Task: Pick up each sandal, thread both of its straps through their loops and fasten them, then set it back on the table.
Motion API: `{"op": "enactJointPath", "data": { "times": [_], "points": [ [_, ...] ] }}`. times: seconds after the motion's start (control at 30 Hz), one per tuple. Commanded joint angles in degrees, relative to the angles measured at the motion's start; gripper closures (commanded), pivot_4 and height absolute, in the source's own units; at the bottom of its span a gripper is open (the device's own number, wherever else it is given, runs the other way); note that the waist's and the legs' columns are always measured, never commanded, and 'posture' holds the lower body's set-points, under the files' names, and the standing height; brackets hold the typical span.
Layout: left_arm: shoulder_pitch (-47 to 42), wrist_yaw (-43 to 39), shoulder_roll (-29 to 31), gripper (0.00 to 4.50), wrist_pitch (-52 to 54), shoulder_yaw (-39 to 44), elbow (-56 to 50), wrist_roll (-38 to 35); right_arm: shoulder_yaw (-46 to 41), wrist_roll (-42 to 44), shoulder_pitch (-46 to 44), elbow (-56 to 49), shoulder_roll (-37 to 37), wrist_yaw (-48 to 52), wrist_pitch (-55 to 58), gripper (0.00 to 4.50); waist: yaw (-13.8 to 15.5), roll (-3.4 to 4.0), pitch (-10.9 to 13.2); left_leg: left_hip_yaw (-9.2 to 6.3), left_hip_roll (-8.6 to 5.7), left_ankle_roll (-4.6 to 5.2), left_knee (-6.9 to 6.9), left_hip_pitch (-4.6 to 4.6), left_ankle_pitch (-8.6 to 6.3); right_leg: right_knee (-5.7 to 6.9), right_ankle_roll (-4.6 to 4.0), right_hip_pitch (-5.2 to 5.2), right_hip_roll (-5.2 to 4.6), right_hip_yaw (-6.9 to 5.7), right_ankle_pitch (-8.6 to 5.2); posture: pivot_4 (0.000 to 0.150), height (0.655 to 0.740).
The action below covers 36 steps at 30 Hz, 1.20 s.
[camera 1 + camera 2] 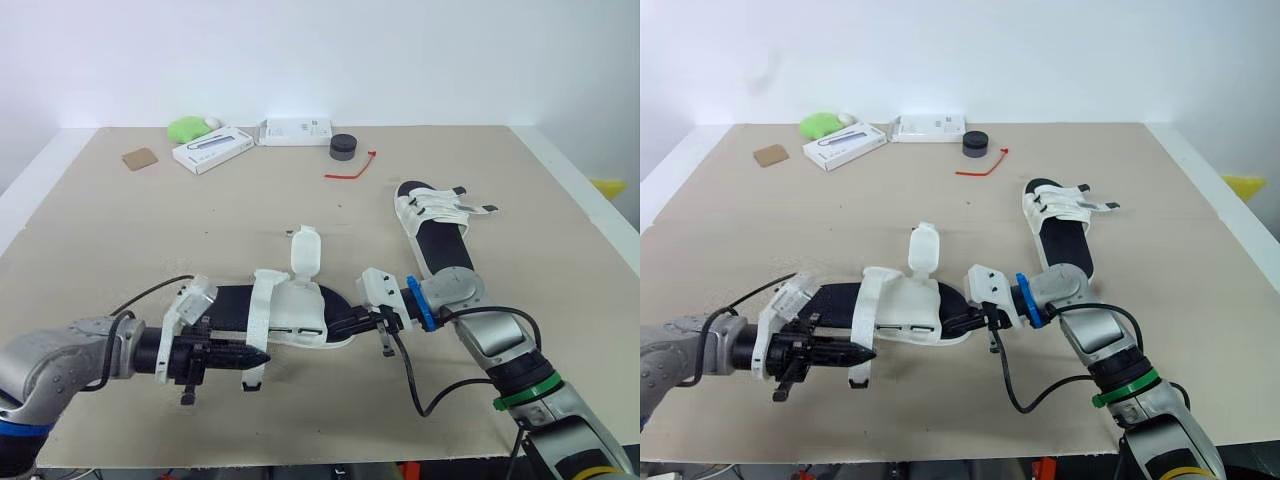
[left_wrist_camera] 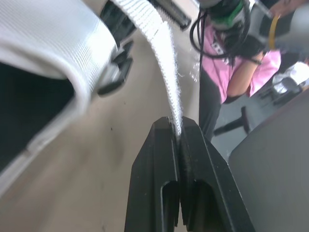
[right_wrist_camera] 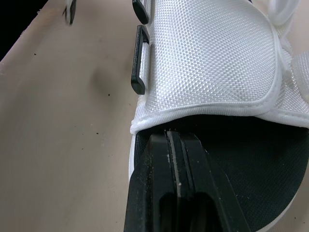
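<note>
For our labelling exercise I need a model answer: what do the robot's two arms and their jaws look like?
The left arm and right arm are silver-grey metal, each with a white plastic wrist mount, a loose black cable and slim, tapering black jaws. The right has a blue wrist ring and a green band further back.

Tan table (image 1: 100,250), seen from above. The near sandal (image 1: 225,305), black-soled with white straps, lies crosswise. The left gripper (image 1: 260,357), fingers together, pinches the narrow strap (image 1: 262,310). The right gripper (image 1: 350,324), fingers together, rests at the sandal's opposite end. A wide flap (image 1: 305,255) stands upright. The far sandal (image 1: 440,250) lies well apart, to the right.
</note>
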Motion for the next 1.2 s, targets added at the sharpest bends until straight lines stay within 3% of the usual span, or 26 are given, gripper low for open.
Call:
{"op": "enactJointPath", "data": {
  "times": [0.03, 0.27, 0.47, 0.87, 1.2],
  "points": [
    [-5.4, 4.2, -2.6, 4.48, 2.6, 4.2, 2.6, -7.0, -0.3, -0.1, -0.9, -1.2, -0.2, 0.3, -0.7, 4.50, 0.0, 0.00, 0.0, -0.01, -0.01, 0.00, 0.00, 0.01, 0.00, 0.00, 0.01, 0.01, -0.01, 0.01, 0.01, 0.150, 0.7400],
    [-15.2, 11.4, -9.3, 4.48, 3.4, 4.0, 12.1, -6.7, -0.3, -0.3, -0.8, -1.2, -0.2, 0.1, -1.0, 4.50, 0.0, -0.02, 0.0, -0.03, -0.07, -0.01, 0.00, 0.01, 0.00, 0.00, -0.04, 0.01, 0.00, 0.02, 0.04, 0.150, 0.7400],
    [-16.0, 12.4, -13.1, 4.48, 4.6, 1.7, 14.2, -4.8, -0.4, -0.4, -0.2, -2.0, -0.2, -0.4, -0.9, 4.50, 0.0, -0.03, 0.0, -0.05, -0.10, -0.02, 0.00, 0.00, 0.00, -0.01, -0.13, 0.01, 0.00, 0.03, 0.11, 0.150, 0.7400],
    [-12.6, 10.0, -10.5, 4.48, 10.1, 3.1, 11.3, -8.0, -0.5, -0.2, 0.4, -2.8, -0.5, -1.0, -0.5, 4.50, 0.0, -0.03, 0.0, -0.06, -0.08, -0.04, 0.00, 0.01, 0.01, 0.00, -0.09, 0.01, 0.03, 0.03, 0.08, 0.150, 0.7400],
    [-12.0, 8.7, -10.5, 4.48, 7.6, 0.8, 11.2, -3.4, -0.3, -0.3, -0.2, -2.1, -0.2, -0.7, -0.7, 4.50, 0.0, -0.03, 0.0, -0.07, -0.08, -0.04, 0.00, 0.01, 0.01, 0.00, -0.10, 0.01, 0.06, 0.02, 0.07, 0.150, 0.7400]
  ]
}}
